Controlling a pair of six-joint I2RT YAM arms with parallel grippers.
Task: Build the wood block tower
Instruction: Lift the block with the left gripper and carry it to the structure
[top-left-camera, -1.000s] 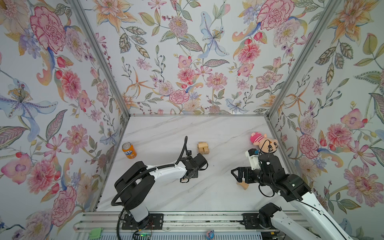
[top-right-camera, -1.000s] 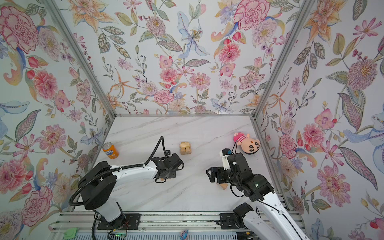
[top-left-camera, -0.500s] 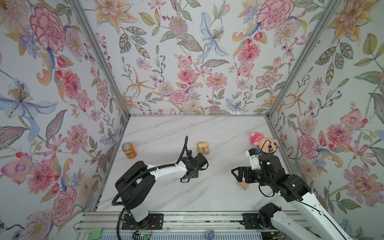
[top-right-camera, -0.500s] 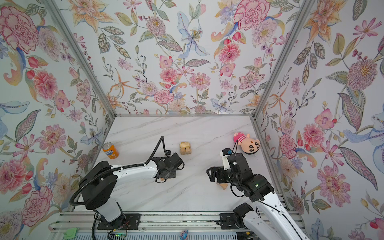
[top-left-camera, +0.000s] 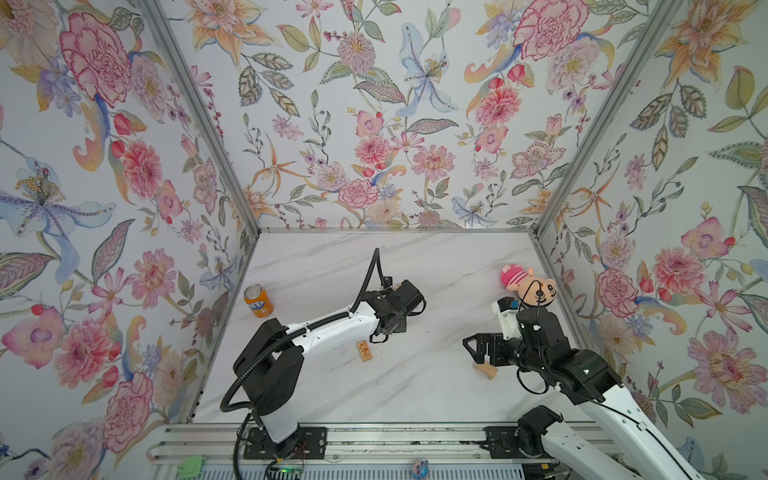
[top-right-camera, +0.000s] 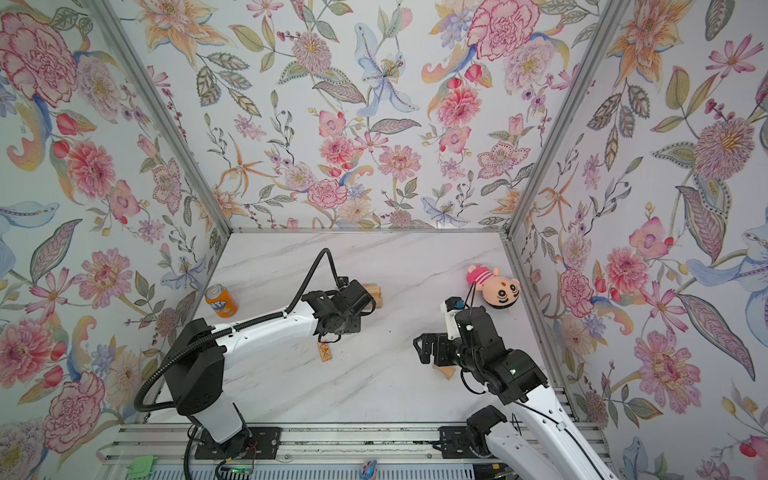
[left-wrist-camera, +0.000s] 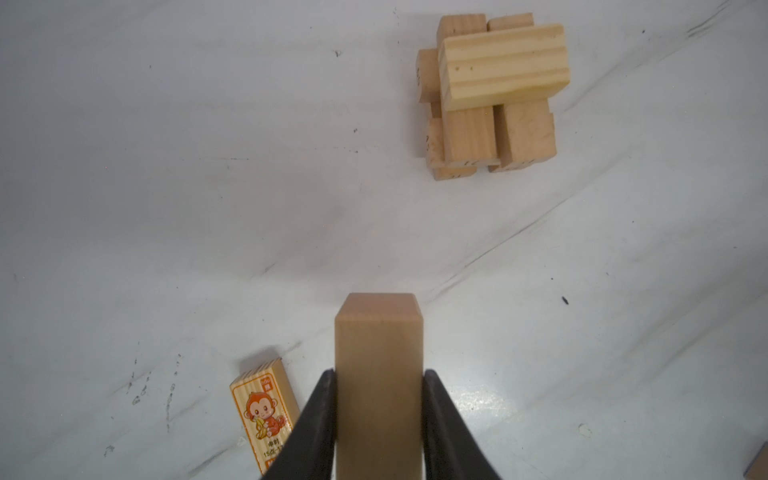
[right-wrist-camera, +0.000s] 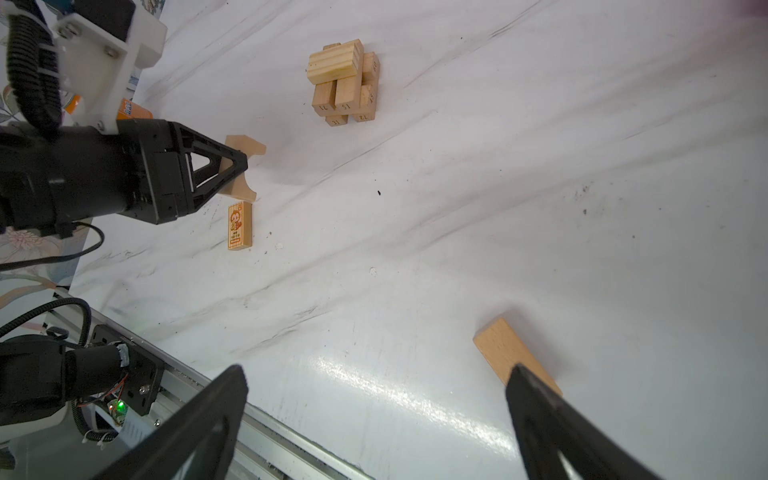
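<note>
Left pincer (left-wrist-camera: 378, 374) clamped on a curved block (right-wrist-camera: 245, 166), short of the tower (left-wrist-camera: 490, 91).

I see the jaws shut tight on the block's two sides, its free end pointing roughly towards the tower, which stands on the table (top-left-camera: 415, 395) across a stretch of marble. The printed block (left-wrist-camera: 264, 415) lies flat just beside the left pincer. In both top views my left arm (top-left-camera: 332, 328) covers most of the tower. The right pincer (right-wrist-camera: 378, 372) is spread wide and holds nothing; a plain block (right-wrist-camera: 511, 353) lies flat by one of its fingers, and I cannot tell whether they touch. The soda can (top-left-camera: 257, 301) sits by the left wall, the plush doll (top-left-camera: 530, 286) by the right, both well apart from the tower.
</note>
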